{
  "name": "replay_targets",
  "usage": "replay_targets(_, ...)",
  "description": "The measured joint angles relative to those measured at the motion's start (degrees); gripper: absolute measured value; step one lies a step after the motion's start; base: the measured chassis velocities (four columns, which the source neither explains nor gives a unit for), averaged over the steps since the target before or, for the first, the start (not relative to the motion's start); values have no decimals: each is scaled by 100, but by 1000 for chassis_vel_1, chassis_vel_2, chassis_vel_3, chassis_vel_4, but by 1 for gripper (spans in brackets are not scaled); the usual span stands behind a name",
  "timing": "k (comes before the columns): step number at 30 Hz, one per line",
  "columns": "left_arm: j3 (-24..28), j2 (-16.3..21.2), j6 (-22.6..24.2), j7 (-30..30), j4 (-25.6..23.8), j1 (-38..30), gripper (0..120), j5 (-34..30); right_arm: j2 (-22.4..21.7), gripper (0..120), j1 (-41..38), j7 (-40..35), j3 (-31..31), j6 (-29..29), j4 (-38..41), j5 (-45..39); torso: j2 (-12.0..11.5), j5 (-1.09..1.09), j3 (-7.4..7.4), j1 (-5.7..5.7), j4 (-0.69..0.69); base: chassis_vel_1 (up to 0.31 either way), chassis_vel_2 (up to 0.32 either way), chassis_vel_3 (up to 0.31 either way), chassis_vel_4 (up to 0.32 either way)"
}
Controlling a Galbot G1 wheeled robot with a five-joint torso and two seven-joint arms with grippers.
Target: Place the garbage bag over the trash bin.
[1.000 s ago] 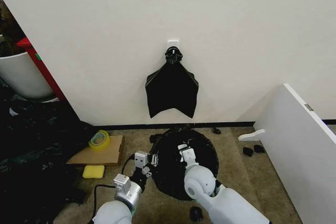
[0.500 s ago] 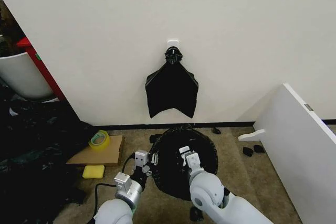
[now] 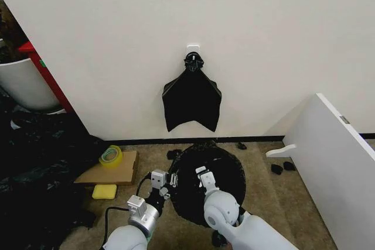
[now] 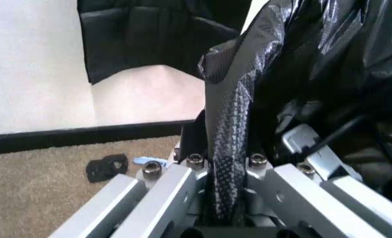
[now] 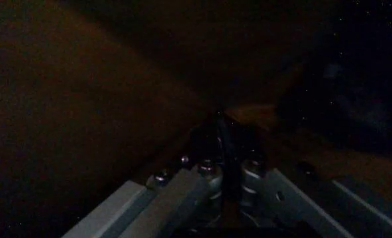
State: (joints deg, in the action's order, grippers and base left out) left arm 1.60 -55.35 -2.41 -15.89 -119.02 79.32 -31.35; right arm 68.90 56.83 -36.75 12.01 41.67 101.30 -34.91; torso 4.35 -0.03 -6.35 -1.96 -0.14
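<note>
Already the garbage bag [image 3: 212, 184] stands open as a round black hollow on the carpet below the wall, and no white of the bucket shows through it in the head view, so the covering looks largely done; what remains, as I judge it, is seating the edges and letting go.

Going from the left: a yellow sponge [image 3: 105, 191] and a roll of tape [image 3: 110, 156] on a cardboard sheet [image 3: 108, 170] lie well apart from the work. Next comes the left gripper [image 3: 164, 182], at the bag's left edge. Its wrist view shows the fingers [image 4: 226, 148] closed on a pleated fold of black film that rises straight up between them (a firm pinch, by the look of it). Right of that, the right gripper [image 3: 202, 175] is down inside the open bag, near its middle. Its own wrist view is dark, so I cannot tell how its fingers stand or whether they hold film.

Compared with half a second ago, the right gripper has shifted slightly leftward inside the bag, while the left gripper has barely moved. The bunch of spare bags [image 3: 191, 100] hangs on the wall above, untouched.
</note>
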Motion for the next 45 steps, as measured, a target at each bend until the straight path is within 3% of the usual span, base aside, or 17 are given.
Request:
replay_targets(12,5,-13,-43,-24,103,-66,1,75,-357,0,235,-357,237,27,1060,-836,0,0,0,0,0,0,0,0,0)
replay_targets(25,-64,138,-199,363,-46,-14,1,269,-210,0,108,-404,310,33,442,-1122,0,0,0,0,0,0,0,0,0)
replay_targets(45,38,47,-110,353,-88,56,1,57,-89,0,204,182,2,-400,167,-176,0,0,0,0,-1,0,0,0,0)
